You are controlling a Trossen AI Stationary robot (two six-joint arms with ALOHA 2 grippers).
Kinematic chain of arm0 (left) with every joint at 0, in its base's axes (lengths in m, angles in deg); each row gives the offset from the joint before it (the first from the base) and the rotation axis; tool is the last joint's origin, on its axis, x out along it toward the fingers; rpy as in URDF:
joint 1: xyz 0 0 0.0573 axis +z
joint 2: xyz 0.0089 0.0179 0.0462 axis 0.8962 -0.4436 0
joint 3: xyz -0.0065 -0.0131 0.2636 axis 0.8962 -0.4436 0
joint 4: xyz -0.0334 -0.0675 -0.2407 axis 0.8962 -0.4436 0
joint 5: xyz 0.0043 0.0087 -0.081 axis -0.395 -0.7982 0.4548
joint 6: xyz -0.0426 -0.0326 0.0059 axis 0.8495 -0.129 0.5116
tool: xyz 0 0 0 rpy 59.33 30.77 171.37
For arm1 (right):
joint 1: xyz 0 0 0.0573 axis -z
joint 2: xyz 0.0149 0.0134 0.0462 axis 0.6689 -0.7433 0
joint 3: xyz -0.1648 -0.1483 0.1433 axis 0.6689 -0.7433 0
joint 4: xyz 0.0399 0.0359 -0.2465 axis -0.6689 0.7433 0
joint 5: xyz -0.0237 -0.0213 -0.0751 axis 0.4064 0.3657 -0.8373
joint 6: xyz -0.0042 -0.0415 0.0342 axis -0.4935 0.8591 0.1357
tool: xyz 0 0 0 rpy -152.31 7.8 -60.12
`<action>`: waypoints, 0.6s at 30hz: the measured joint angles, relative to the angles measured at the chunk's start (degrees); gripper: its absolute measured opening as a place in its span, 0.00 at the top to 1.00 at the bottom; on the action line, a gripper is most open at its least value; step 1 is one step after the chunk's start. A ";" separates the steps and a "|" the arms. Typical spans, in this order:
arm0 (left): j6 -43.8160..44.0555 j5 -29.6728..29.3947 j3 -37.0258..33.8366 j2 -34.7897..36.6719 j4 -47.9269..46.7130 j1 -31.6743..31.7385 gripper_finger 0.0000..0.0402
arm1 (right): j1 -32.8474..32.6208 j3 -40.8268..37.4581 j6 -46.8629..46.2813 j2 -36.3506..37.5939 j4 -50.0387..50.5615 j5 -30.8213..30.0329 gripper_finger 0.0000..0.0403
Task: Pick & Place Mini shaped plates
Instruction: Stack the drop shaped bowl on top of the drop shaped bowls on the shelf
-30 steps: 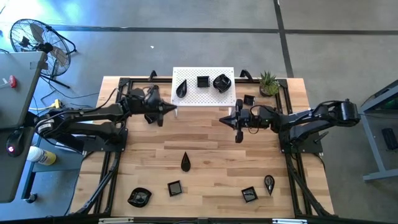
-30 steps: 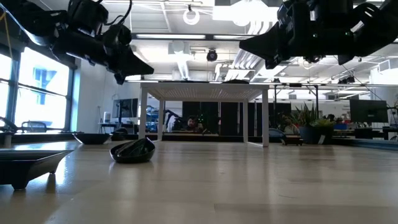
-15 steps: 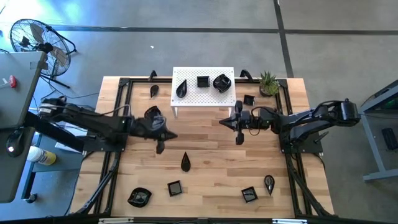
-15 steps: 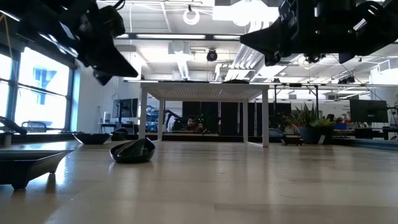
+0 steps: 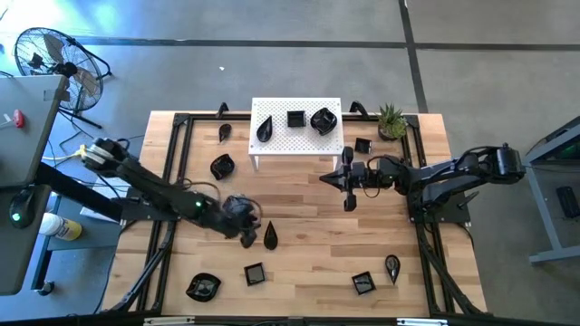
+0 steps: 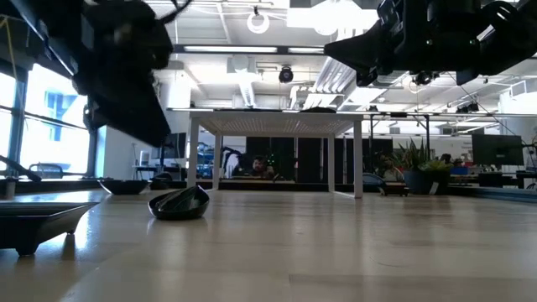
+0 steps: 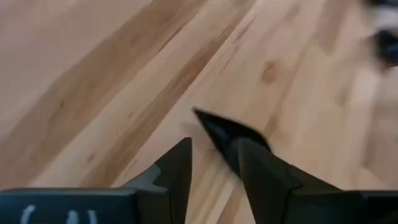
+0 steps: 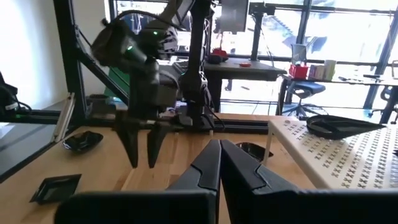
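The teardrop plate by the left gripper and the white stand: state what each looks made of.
Teardrop plate: likely glazed ceramic or hard plastic, black. White stand: probably painted metal or plastic, judging by its regular perforations and matte look. The left gripper is open beside the plate.

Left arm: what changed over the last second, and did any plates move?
The left hand swung from beside the white stand toward the near middle of the table, leaving a rounded plate uncovered on the table where it had been. It now hangs, fingers open, beside the teardrop plate, holding nothing. The right hand, the plates on the stand and those along the near edge stayed put.
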 joint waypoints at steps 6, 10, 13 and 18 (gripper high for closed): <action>8.65 5.62 8.62 -8.15 -9.39 3.21 0.67 | 0.00 0.00 0.70 0.00 0.00 0.26 0.98; 9.82 8.18 11.79 -11.27 -9.33 3.39 0.67 | 0.00 0.00 1.20 0.00 -0.01 0.39 0.98; 11.73 8.53 12.87 -13.28 -10.33 3.40 0.67 | 0.00 0.00 1.71 0.00 0.02 0.39 0.99; 15.64 8.82 13.12 -16.14 -11.07 3.40 0.67 | 0.00 0.00 1.72 0.00 0.02 0.39 1.00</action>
